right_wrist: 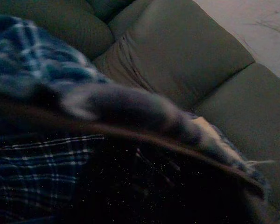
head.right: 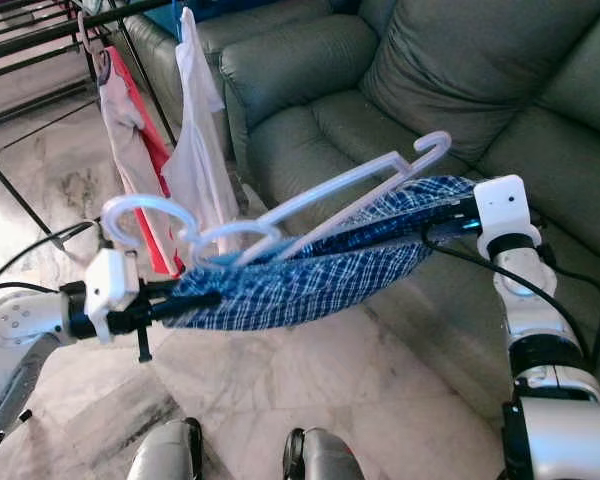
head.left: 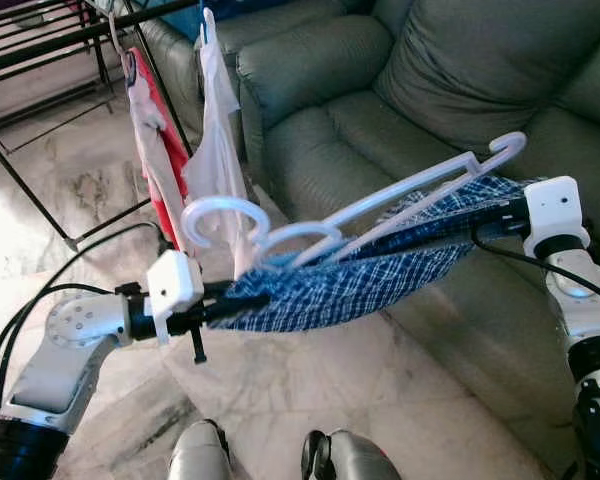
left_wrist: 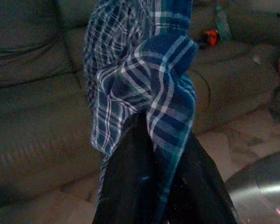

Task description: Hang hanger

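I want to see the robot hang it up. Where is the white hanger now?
In the left eye view the white hanger lies tilted on the blue checked cloth stretched between the left claw and right claw, before the green sofa.

Hanger (head.left: pixel 380 205) atop cloth (head.left: pixel 360 270) — sofa (head.left: pixel 420 90) behind, rack (head.left: pixel 50 40) left

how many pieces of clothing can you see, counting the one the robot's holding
3. A blue plaid garment stretched between the left gripper and right gripper, with a white hanger on it. A red one and a white one hang on the rack. More may be hidden.
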You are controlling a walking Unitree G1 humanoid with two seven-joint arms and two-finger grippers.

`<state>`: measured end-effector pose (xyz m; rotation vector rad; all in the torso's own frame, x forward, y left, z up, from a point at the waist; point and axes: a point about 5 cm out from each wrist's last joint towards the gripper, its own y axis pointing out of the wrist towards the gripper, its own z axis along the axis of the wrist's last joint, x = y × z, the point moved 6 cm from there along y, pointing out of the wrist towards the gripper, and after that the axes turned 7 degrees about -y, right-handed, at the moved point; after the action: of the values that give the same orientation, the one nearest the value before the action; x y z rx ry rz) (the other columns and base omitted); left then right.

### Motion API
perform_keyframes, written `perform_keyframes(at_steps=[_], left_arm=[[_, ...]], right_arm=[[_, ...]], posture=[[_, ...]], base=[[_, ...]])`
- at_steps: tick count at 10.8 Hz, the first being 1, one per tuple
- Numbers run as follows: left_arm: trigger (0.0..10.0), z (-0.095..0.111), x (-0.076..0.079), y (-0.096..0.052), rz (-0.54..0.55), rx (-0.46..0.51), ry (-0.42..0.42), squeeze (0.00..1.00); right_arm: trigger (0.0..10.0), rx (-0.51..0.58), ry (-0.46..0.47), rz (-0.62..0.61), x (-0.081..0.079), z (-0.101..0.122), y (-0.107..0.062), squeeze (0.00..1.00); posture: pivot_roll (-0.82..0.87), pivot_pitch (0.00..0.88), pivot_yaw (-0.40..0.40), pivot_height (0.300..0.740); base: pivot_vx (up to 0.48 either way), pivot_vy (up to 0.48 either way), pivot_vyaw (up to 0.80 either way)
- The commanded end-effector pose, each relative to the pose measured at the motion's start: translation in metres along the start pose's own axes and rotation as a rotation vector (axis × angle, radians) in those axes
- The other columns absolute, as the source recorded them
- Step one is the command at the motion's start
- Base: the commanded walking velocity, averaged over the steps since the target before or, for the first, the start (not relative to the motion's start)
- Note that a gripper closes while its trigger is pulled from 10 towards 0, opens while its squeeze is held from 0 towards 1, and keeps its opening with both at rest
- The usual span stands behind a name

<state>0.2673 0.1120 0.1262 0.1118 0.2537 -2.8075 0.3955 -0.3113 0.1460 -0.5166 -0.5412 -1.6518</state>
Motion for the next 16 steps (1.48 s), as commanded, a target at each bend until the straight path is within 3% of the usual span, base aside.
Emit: perform_keyframes(at_steps=[1, 3, 4, 5, 7, 8, 10, 12, 13, 15, 16], left_arm=[[0.0, -0.018, -0.002, -0.012, 0.01, -0.085, -0.012, 0.0], [0.0, -0.023, -0.016, -0.011, 0.073, -0.069, 0.001, 0.0], [0.0, -0.028, -0.029, -0.014, 0.148, -0.068, 0.019, 0.0], [0.0, -0.037, -0.028, -0.017, 0.14, -0.125, 0.066, 0.0], [0.0, -0.06, -0.026, -0.026, 0.109, -0.248, 0.165, 0.0], [0.0, -0.071, -0.028, -0.031, 0.115, -0.292, 0.226, 0.0], [0.0, -0.105, -0.03, -0.045, 0.099, -0.498, 0.272, 0.0], [0.0, -0.132, -0.034, -0.06, 0.123, -0.651, 0.244, 0.0], [0.0, -0.132, -0.043, -0.056, 0.207, -0.62, 0.198, 0.0], [0.0, -0.121, -0.062, -0.049, 0.366, -0.514, 0.146, 0.0], [0.0, -0.106, -0.084, -0.048, 0.522, -0.424, 0.119, 0.0]], right_arm=[[0.0, -0.063, 0.005, -0.132, 0.038, -0.015, -0.005, 0.0], [0.0, -0.018, 0.058, -0.081, 0.021, -0.008, -0.003, 0.0], [0.0, 0.085, 0.112, -0.024, 0.003, 0.01, -0.003, 0.0], [0.0, 0.123, 0.083, -0.016, 0.0, 0.019, -0.003, 0.0], [0.0, 0.16, -0.008, -0.086, 0.018, 0.032, 0.002, 0.0], [0.0, 0.177, -0.011, -0.094, 0.023, 0.036, 0.003, 0.0], [0.0, 0.203, -0.006, -0.094, 0.022, 0.043, 0.004, 0.0], [0.0, 0.262, 0.015, -0.078, 0.012, 0.059, 0.007, 0.0], [0.0, 0.327, 0.041, -0.066, 0.008, 0.076, 0.008, 0.0], [0.0, 0.374, 0.081, -0.048, 0.004, 0.088, 0.008, 0.0], [0.0, 0.396, 0.135, -0.051, 0.003, 0.093, 0.007, 0.0]], posture=[[0.04, 0.12, -0.112, 0.74], [0.03, 0.121, -0.109, 0.74], [0.03, 0.122, -0.108, 0.74], [0.03, 0.123, -0.108, 0.74], [0.03, 0.124, -0.106, 0.74], [0.03, 0.123, -0.106, 0.74], [0.03, 0.125, -0.105, 0.74], [0.03, 0.124, -0.105, 0.74], [0.03, 0.121, -0.104, 0.74], [0.03, 0.121, -0.107, 0.74], [0.03, 0.121, -0.107, 0.74]], base=[[0.0, 0.0, 0.0], [0.0, 0.0, 0.0], [0.0, 0.0, 0.0], [0.0, 0.0, 0.0], [0.0, 0.0, 0.0], [0.0, 0.0, 0.0], [0.0, 0.0, 0.0], [0.0, 0.0, 0.0], [0.0, 0.0, 0.0], [0.0, 0.0, 0.0], [0.0, 0.0, 0.0]])
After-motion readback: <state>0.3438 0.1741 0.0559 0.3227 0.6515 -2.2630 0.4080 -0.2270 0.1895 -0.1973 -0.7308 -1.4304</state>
